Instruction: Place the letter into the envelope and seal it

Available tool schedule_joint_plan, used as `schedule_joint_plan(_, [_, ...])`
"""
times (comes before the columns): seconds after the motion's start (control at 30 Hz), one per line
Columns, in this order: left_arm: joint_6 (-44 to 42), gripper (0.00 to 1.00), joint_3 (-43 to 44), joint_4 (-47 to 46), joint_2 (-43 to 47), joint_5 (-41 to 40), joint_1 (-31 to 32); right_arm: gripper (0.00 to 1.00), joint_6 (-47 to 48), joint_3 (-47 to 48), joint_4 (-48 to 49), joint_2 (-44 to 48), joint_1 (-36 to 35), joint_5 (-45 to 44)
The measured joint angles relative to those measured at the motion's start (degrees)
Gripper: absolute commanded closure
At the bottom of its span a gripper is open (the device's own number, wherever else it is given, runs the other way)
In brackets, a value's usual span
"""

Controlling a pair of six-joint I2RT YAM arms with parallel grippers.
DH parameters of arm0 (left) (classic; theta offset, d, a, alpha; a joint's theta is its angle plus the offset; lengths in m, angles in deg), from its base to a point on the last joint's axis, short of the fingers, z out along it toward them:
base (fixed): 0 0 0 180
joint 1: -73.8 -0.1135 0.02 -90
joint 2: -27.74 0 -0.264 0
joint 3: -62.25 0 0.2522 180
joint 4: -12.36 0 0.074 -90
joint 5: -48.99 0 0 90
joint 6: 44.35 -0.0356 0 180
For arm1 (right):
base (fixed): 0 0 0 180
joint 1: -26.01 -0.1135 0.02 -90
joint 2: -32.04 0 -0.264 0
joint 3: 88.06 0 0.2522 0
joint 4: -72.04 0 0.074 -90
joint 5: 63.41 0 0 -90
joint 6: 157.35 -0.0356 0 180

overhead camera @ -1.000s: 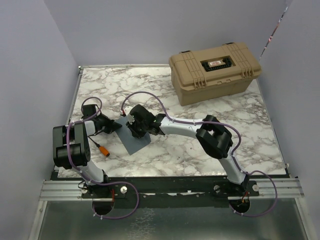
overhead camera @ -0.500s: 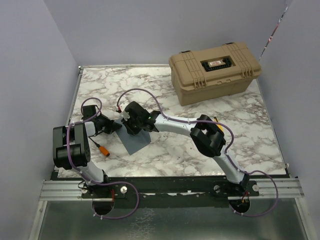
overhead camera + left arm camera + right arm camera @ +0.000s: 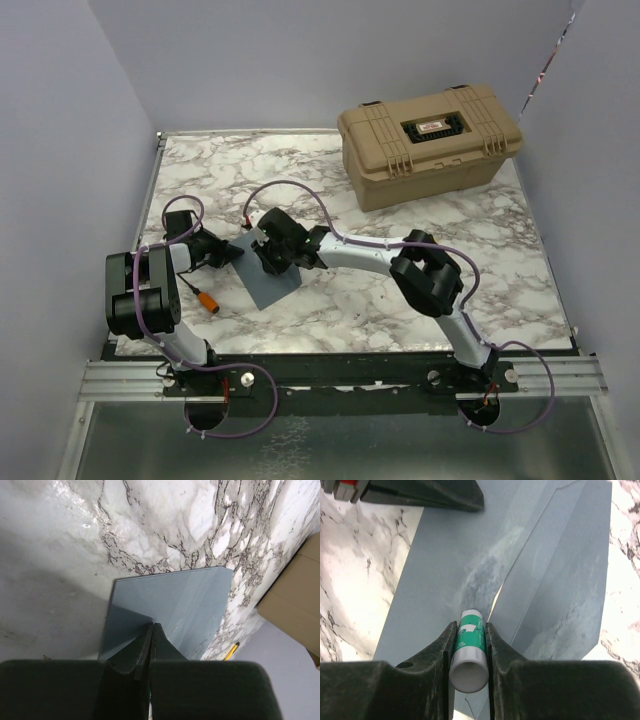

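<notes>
- Marble-patterned white tabletop (image 3: 400,300) was enclosed by pale lavender walls, and a tan hard plastic case (image 3: 430,140) was set at its far right.
- A flat slate blue-grey paper envelope (image 3: 270,288) was laid at the near left.
- Its left part was pressed down under the closed fingers of the left gripper (image 3: 151,627).
- A green-and-white glue stick (image 3: 470,640) was clamped in the right gripper (image 3: 470,625), with its tip at the flap's edge.

The envelope (image 3: 185,600) is slate-blue, the glue stick (image 3: 470,635) green and white.
</notes>
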Motion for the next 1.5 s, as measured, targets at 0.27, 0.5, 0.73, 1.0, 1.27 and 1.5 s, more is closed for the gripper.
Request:
schedule_joint_plan(0.27, [0.0,1.00,0.0,-0.2,-0.1,0.1,0.0,1.00,-1.1,-1.2,-0.7,1.0,-0.1,-1.8])
schedule_joint_plan(0.5, [0.0,1.00,-0.1,-0.3,0.0,0.2,0.0,1.00,-1.3,11.5,-2.4,-7.1,1.4,-3.8])
schedule_joint_plan(0.73, [0.0,1.00,-0.1,-0.3,0.0,0.2,0.0,1.00,-0.4,6.5,0.3,-4.5,1.9,-3.6])
schedule_joint_plan(1.0, [0.1,1.00,-0.2,-0.5,0.0,0.2,0.1,1.00,3.7,-5.2,2.8,3.0,0.1,-2.4])
schedule_joint_plan(1.27, [0.1,1.00,-0.6,-1.1,0.1,0.3,0.1,1.00,5.0,-3.5,-0.1,3.3,-0.4,-3.6])
schedule_joint_plan(1.5, [0.1,1.00,-0.7,-1.3,0.1,0.4,0.1,1.00,4.3,0.4,-2.4,3.6,-0.4,-4.3])
